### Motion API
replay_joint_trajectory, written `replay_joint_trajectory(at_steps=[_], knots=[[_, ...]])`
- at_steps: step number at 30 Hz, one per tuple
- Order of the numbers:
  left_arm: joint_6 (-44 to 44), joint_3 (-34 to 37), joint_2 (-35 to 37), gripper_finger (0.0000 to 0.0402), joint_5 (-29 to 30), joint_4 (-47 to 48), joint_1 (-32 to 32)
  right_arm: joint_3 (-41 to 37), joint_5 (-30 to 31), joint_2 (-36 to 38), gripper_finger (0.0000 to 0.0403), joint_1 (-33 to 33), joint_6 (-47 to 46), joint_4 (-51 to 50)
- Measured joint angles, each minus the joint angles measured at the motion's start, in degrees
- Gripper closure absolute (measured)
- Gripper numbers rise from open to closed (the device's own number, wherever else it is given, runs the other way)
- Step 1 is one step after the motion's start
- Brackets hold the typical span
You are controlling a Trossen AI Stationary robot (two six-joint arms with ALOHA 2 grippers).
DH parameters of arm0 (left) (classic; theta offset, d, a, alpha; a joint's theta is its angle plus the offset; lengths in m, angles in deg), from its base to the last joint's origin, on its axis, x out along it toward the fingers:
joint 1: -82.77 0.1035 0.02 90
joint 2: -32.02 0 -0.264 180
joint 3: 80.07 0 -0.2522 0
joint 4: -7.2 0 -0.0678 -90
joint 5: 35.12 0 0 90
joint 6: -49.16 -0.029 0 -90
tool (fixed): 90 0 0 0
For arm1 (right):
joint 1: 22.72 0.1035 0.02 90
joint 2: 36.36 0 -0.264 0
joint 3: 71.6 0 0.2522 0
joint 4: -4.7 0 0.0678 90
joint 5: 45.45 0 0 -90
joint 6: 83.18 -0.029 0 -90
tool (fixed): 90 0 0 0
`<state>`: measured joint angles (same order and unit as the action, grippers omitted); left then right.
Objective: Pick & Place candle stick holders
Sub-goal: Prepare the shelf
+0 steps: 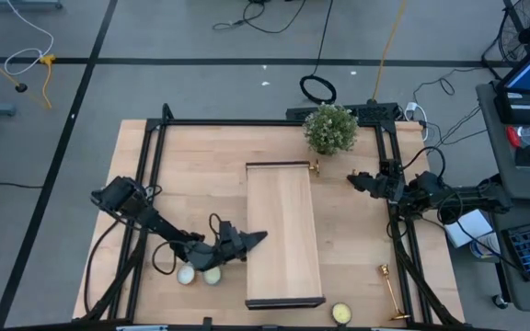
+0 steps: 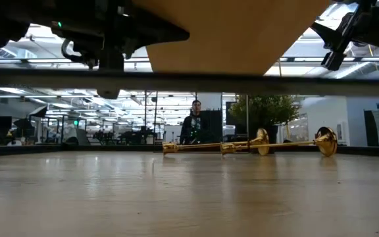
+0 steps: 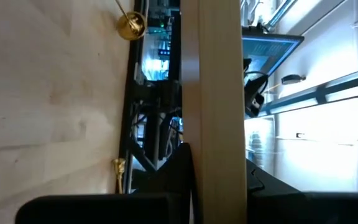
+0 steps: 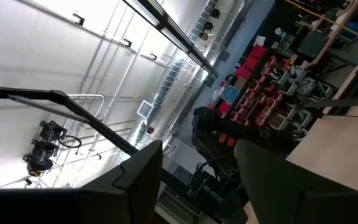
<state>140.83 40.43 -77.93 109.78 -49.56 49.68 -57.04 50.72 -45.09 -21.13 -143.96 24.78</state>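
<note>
Left gripper (image 1: pixel 258 237): low over the near-left of the table, tips at the left edge of the wooden board (image 1: pixel 284 230); whether its fingers are parted cannot be told, and no holder shows in them. Right gripper (image 1: pixel 351 180): raised at the far right, fingers parted, holding nothing.

Progress: little is visibly done. One holder (image 1: pixel 392 292) lies flat at the near right, well apart from both grippers. A second holder (image 1: pixel 314 167) shows only as a gold tip at the board's far-right corner, near the plant (image 1: pixel 330 129) and closer to the right gripper (the low view shows two holders lying on their sides). A third shows only as a gold bit by the right gripper's tip. Candles (image 1: pixel 199 274) sit just beside the left gripper.
</note>
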Motion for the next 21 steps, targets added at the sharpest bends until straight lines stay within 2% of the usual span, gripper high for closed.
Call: replay_joint_trajectory(at_steps=[7,14,21], knots=[[-1.0,0.0,0.0,0.0352,-1.0,0.0,-1.1,0.0,0.0,0.0,0.02,0.0,0.0,0.0],[-1.6,0.0,0.0,0.0351,2.4,1.1,-2.0,0.0,-0.2,0.0,0.02,0.0,0.0,0.0],[0.1,0.0,0.0,0.0351,2.3,3.4,-2.0,0.0,-0.2,0.0,0.02,0.0,-0.1,0.1]])
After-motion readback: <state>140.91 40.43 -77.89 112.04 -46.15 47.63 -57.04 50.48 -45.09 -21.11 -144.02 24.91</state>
